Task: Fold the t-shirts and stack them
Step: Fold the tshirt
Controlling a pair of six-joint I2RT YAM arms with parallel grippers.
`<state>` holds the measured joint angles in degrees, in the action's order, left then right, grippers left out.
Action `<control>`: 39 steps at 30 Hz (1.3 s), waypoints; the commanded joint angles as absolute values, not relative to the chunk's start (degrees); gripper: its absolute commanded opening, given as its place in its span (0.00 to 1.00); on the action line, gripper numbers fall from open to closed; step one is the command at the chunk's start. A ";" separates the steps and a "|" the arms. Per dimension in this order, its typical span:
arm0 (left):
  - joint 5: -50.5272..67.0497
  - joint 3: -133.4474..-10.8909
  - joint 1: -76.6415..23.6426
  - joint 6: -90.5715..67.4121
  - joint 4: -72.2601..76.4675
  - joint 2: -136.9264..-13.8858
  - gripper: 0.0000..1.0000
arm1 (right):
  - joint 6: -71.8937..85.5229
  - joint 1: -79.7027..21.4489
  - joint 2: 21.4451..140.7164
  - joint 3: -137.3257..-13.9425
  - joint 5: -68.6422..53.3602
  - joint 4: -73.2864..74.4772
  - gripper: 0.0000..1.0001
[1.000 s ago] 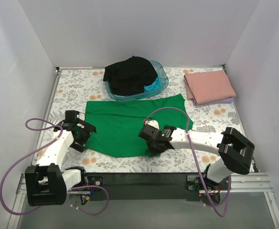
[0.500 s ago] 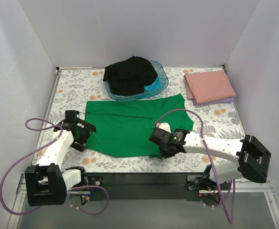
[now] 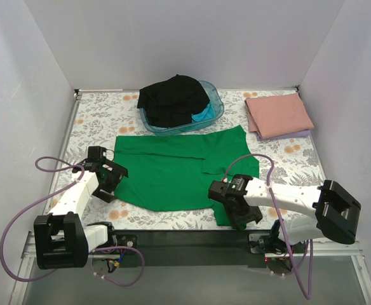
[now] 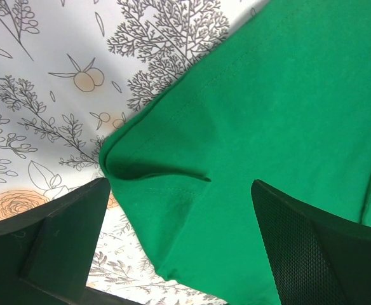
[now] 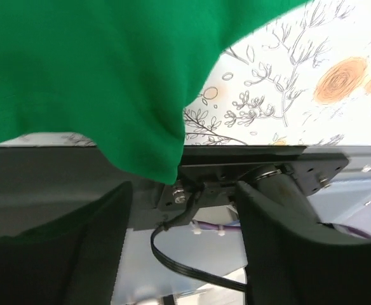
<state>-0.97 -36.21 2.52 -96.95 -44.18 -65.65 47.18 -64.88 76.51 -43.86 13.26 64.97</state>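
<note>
The bright green t-shirt [image 3: 166, 171] lies spread flat on the floral cover. My left gripper [image 3: 111, 178] is open over the shirt's left corner. In the left wrist view a folded green hem [image 4: 173, 184] lies between the gripper's [image 4: 179, 254] wide-apart fingers [image 4: 319, 248]. My right gripper [image 3: 241, 213] is at the near table edge, beside a pulled-out green corner [image 3: 222, 213]. In the right wrist view this gripper [image 5: 182, 241] is open. The green corner [image 5: 154, 146] hangs just above the gap, over the black rail.
A translucent blue tub [image 3: 215, 101] at the back holds a black tee [image 3: 173, 98] and a turquoise one [image 3: 202, 115]. A folded dusty pink tee [image 3: 277, 114] lies on a lilac one [image 3: 302, 135] at the back right. The black rail [image 3: 192, 238] runs along the near edge.
My right gripper moved right and toward the near edge, and the shirt's front right corner came with it. The left arm has not moved.
</note>
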 commanded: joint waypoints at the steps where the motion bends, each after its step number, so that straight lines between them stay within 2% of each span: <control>1: -2.90 -38.84 2.73 -97.21 -45.26 -66.01 0.94 | 48.42 -64.34 74.54 -49.74 16.07 67.76 0.76; 3: -2.90 -38.76 2.73 -97.47 -45.00 -65.66 0.95 | 48.78 -61.80 72.26 -52.29 17.57 66.80 0.87; 4: -2.81 -38.50 2.72 -97.56 -44.22 -65.57 0.95 | 48.34 -60.48 71.12 -52.21 17.06 62.97 0.98; 8: -2.46 -37.88 2.72 -97.82 -43.07 -67.06 0.96 | 42.72 -46.11 64.96 -45.10 5.93 47.48 0.99; 15: -0.09 -33.93 2.81 -98.35 -34.73 -71.53 0.96 | 36.22 -34.02 62.75 -36.83 0.45 33.41 0.98; 23: -4.48 -35.59 5.88 -100.63 -32.79 -81.90 0.96 | 31.21 -32.70 74.77 -36.21 -6.14 23.21 0.98; 33: -2.29 -41.13 14.76 -99.14 -28.48 -93.68 0.96 | 28.30 -33.92 80.77 -40.59 -12.57 16.52 0.98; 36: -2.37 -43.94 15.73 -98.53 -29.26 -94.57 0.96 | 30.14 -33.84 81.74 -41.92 -6.35 19.94 0.99; 39: -2.90 -45.78 16.52 -98.17 -30.67 -93.96 0.96 | 33.30 -32.52 83.49 -44.12 5.95 30.38 0.98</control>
<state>10.26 -47.03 15.25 -100.90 -48.29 -90.41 31.29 -33.71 81.36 -42.39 -6.15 21.47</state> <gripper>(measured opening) 0.961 0.984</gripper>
